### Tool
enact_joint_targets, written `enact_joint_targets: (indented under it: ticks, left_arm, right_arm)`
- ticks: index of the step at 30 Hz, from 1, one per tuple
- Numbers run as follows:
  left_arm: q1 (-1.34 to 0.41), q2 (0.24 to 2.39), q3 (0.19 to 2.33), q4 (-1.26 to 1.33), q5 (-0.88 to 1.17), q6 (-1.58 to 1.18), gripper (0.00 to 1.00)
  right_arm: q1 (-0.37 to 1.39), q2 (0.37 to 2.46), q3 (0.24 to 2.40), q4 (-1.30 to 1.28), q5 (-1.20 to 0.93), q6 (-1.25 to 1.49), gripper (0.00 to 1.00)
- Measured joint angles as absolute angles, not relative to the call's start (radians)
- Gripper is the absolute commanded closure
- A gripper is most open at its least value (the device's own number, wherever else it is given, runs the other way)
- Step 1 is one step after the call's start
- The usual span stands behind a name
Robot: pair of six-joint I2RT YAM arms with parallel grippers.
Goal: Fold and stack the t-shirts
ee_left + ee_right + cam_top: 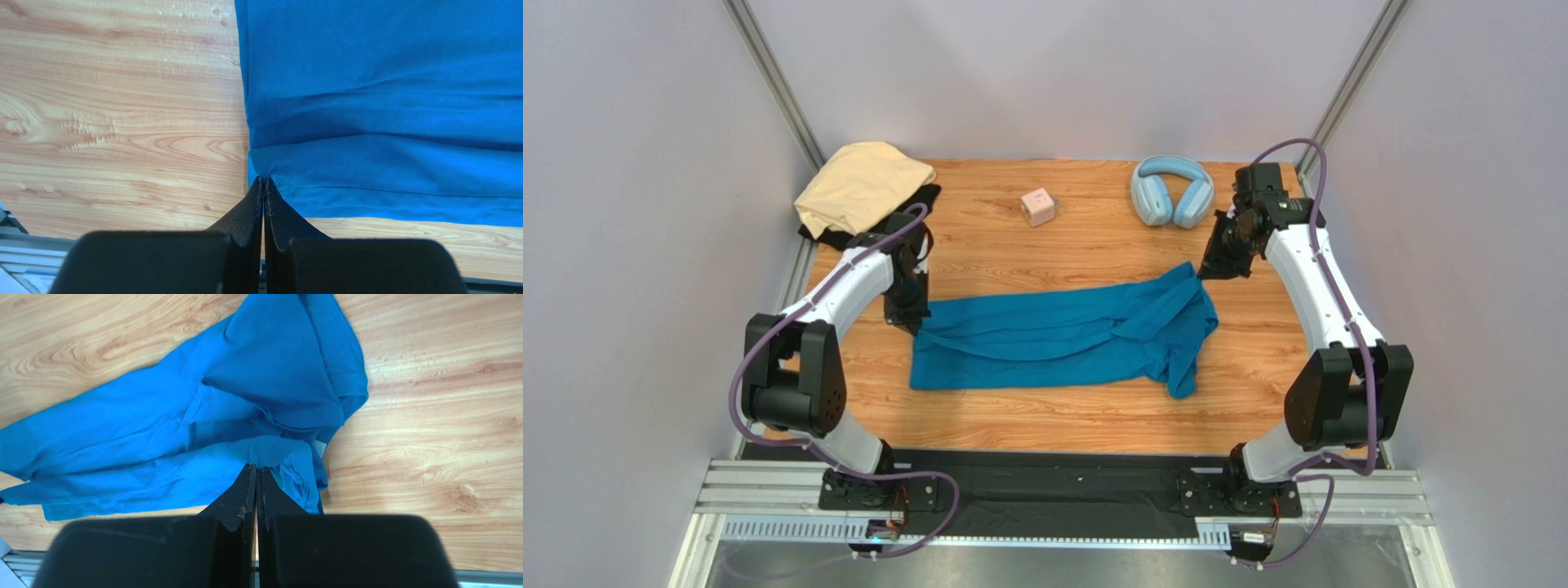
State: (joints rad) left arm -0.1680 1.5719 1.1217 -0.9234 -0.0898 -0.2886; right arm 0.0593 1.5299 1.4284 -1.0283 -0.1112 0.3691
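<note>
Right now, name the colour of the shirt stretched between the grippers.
Teal-blue shirt; best in the right wrist view.

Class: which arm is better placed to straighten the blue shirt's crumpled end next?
Likely right: the right pincer is shut on the teal-blue cloth t-shirt there; the left pincer holds the opposite edge.

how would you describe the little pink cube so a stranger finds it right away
Start at the wooden table and look along its far edge, between the tan shirt on the left and the light-blue headphones on the right. The pink cube sits there alone, the only small, hard-edged, pink thing.
</note>
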Motion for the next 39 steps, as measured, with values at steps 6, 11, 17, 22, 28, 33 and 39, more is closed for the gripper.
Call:
enact_joint_targets:
  ticks: [6, 11, 17, 22, 28, 33, 39]
  left_arm:
    - [-0.139, 1.653, 1.191, -0.921, -0.079, -0.278, 1.00]
    - [-0.129, 1.710, 1.227, -0.920, -0.080, -0.277, 1.00]
    - [-0.126, 1.784, 1.276, -0.920, -0.079, -0.278, 1.00]
    - [-0.123, 1.830, 1.319, -0.921, -0.081, -0.278, 1.00]
    - [-0.123, 1.853, 1.329, -0.924, -0.091, -0.278, 1.00]
    - [-0.123, 1.855, 1.329, -0.925, -0.092, -0.277, 1.00]
    - [-0.123, 1.864, 1.329, -0.927, -0.105, -0.276, 0.88]
  right_arm:
    - [0.038, 1.623, 1.497, -1.024, -0.105, 0.369, 1.00]
    - [0.037, 1.700, 1.547, -1.010, -0.106, 0.370, 1.00]
    - [0.037, 1.788, 1.599, -1.003, -0.115, 0.370, 1.00]
    - [0.037, 1.844, 1.621, -0.999, -0.134, 0.370, 1.00]
    - [0.039, 1.873, 1.626, -0.997, -0.141, 0.369, 1.00]
    - [0.041, 1.876, 1.626, -0.997, -0.141, 0.369, 1.00]
    - [0.045, 1.880, 1.622, -0.997, -0.142, 0.369, 1.00]
